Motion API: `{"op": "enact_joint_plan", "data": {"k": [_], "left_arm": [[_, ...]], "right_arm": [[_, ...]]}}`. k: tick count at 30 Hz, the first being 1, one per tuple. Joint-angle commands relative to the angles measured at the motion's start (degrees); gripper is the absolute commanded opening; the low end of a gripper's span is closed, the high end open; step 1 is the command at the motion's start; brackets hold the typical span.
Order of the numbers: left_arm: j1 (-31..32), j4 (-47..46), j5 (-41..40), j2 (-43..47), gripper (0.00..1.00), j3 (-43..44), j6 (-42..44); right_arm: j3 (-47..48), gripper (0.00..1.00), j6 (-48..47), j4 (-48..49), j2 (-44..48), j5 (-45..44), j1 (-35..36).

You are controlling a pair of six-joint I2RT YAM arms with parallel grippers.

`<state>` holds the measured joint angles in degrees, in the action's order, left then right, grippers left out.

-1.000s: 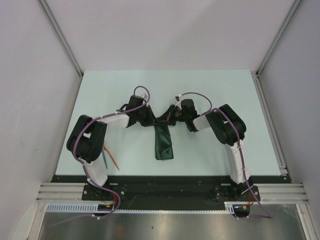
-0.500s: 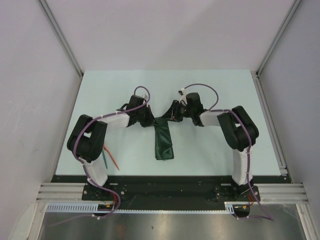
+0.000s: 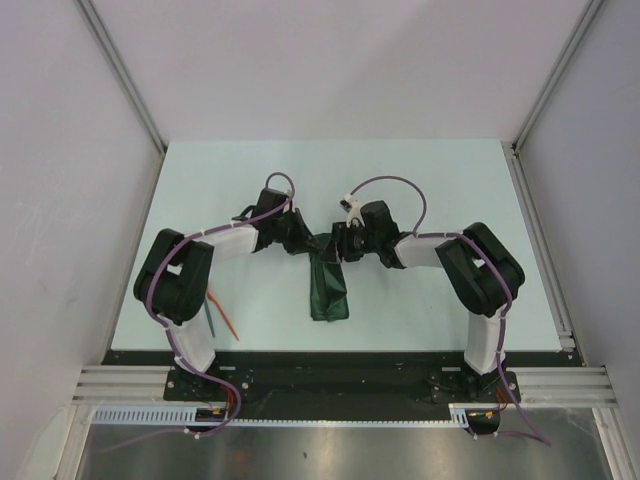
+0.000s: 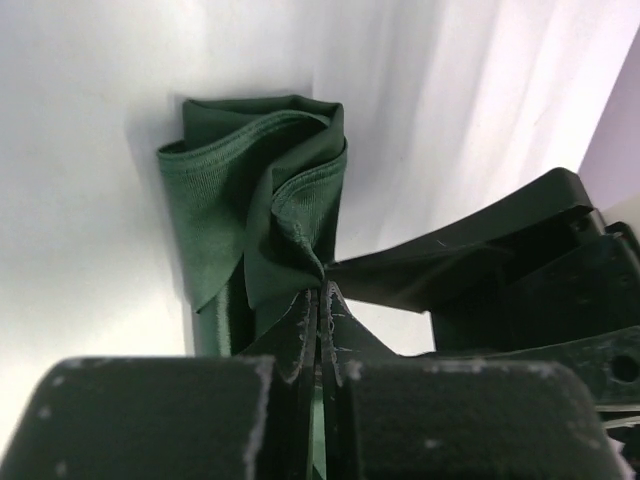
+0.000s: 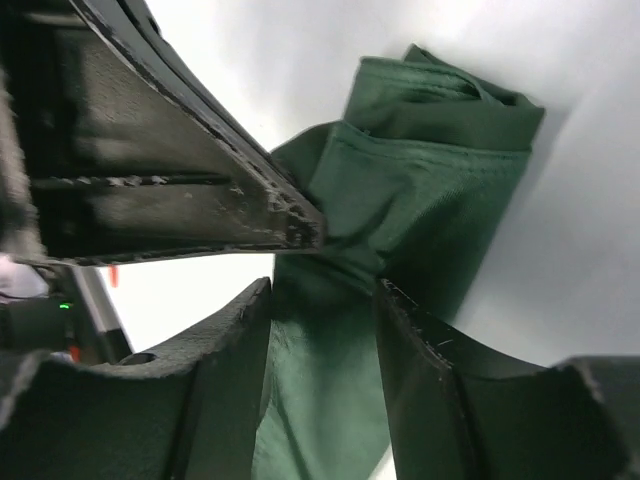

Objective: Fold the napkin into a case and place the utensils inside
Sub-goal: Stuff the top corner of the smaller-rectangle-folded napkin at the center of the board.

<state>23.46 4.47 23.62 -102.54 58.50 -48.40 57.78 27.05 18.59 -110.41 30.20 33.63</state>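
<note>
The dark green napkin (image 3: 328,292) lies on the table folded into a narrow long strip, its far end bunched and lifted. My left gripper (image 3: 309,243) is shut on that bunched end, and the left wrist view shows the napkin (image 4: 250,190) pinched at the left gripper's (image 4: 320,292) tips. My right gripper (image 3: 340,247) is right beside it. Its jaws stand apart astride the napkin (image 5: 430,170), the cloth running loose through the right gripper (image 5: 325,300). The utensils, one orange-red (image 3: 226,322) and one teal (image 3: 211,322), lie by the left arm's base.
The pale table (image 3: 430,190) ends at a black near edge with metal rails on the left and right sides. The two wrists nearly touch above the napkin's far end. White walls enclose the table.
My right gripper has opened and let go of the napkin's far end, and its wrist has shifted toward the table's near edge. The left gripper has closed on the cloth and stayed put.
</note>
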Motion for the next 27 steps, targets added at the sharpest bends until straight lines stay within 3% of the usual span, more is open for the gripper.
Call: {"op": "enact_joint_plan", "data": {"k": [1,8,14,17,20,23,27], "left_arm": [[-0.35,-2.09,3.36,1.73,0.0,1.27,-5.55],[-0.35,-3.32,4.6,2.7,0.0,-0.4,-8.37],[-0.35,-6.57,5.65,3.31,0.0,-2.42,-11.36],[-0.35,-7.54,5.91,3.75,0.0,-3.04,-12.32],[-0.35,-9.38,6.35,3.93,0.0,-4.18,-13.29],[-0.35,-10.09,6.44,3.75,0.0,-4.8,-13.56],[-0.35,-12.03,6.97,3.49,0.0,-5.68,-14.26]], "right_arm": [[-0.74,0.52,-5.86,0.83,4.06,-4.27,0.91],[-1.27,0.53,-6.83,1.19,5.82,-9.09,2.05],[-0.39,0.49,-6.48,0.92,5.12,-9.54,2.58],[-0.91,0.39,-6.22,1.36,5.21,-9.89,2.5],[-1.18,0.19,-5.78,1.27,5.38,-10.51,2.41],[-1.88,0.06,-5.69,1.19,6.17,-11.38,2.32],[-1.88,0.0,-5.87,-0.13,6.79,-12.96,2.06]]}}
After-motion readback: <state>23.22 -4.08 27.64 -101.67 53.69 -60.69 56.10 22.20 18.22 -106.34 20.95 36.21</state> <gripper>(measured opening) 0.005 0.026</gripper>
